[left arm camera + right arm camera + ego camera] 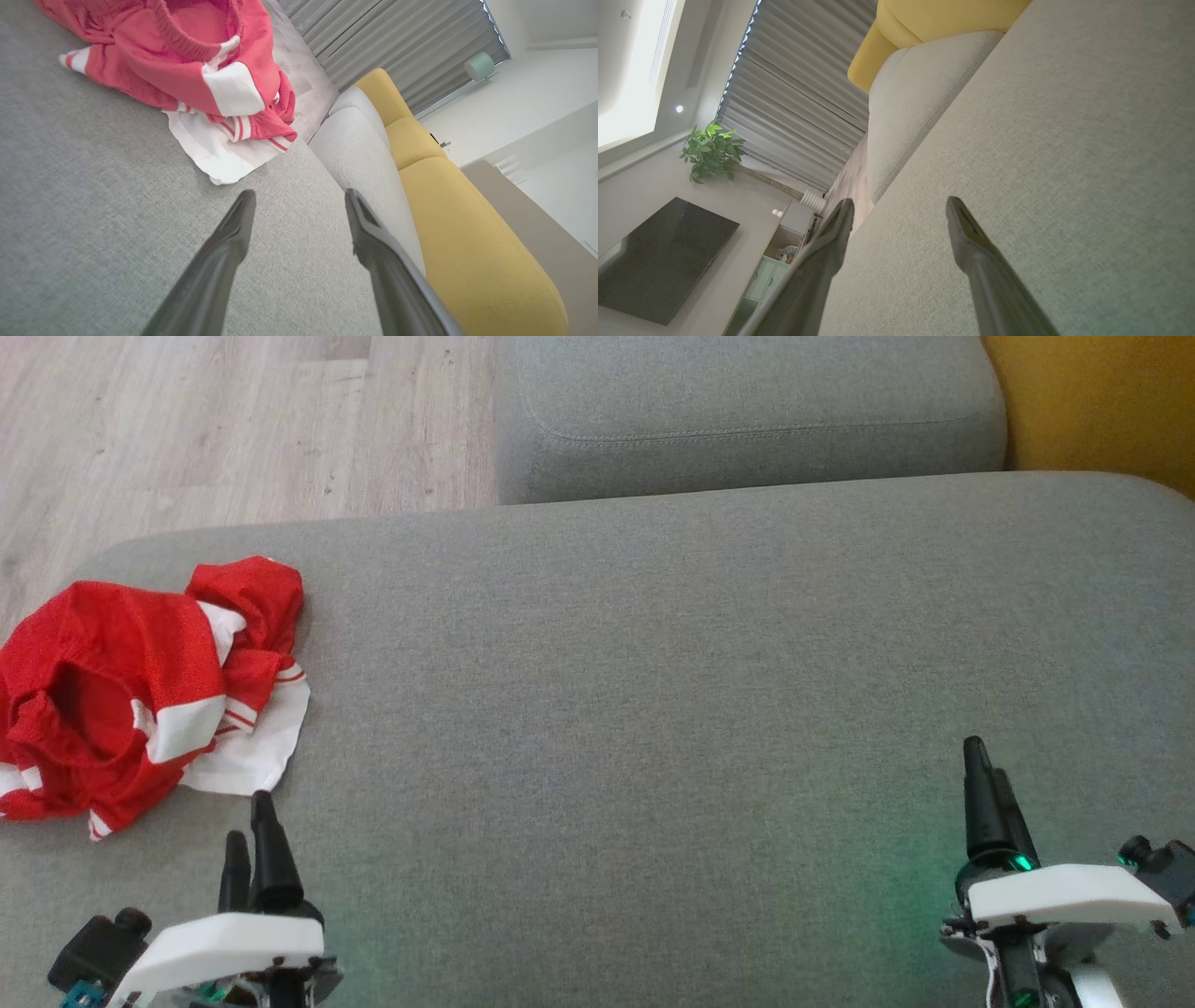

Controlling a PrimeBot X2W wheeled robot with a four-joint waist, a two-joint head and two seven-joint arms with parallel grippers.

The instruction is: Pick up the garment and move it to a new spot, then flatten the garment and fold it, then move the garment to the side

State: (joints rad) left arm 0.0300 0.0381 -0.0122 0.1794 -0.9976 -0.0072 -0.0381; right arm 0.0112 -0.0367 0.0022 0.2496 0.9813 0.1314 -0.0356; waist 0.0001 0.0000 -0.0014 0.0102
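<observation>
Garment: you are looking at a crumpled pair of red shorts with white panels and red-striped white trim. It is lying bunched at the left end of the wide grey fabric seat cushion (pixel 653 663), with a white flap spreading flat toward the robot.
Left gripper: your left gripper (pixel 250 821) is pointing at that white flap, near it but not touching. In the left wrist view its two dark fingers (pixel 224 252) are standing wide apart, holding nothing.
Right gripper: your right gripper (pixel 987 761) is hanging over bare cushion at the right, well apart from the shorts. Its jaws are also standing wide, gripping nothing.
Surroundings: a second grey cushion (pixel 747 411) is lying beyond the seat. A mustard-yellow upholstered block (pixel 1102 401) is showing at the far right, and pale wood-plank flooring (pixel 187 420) is showing at the far left.
</observation>
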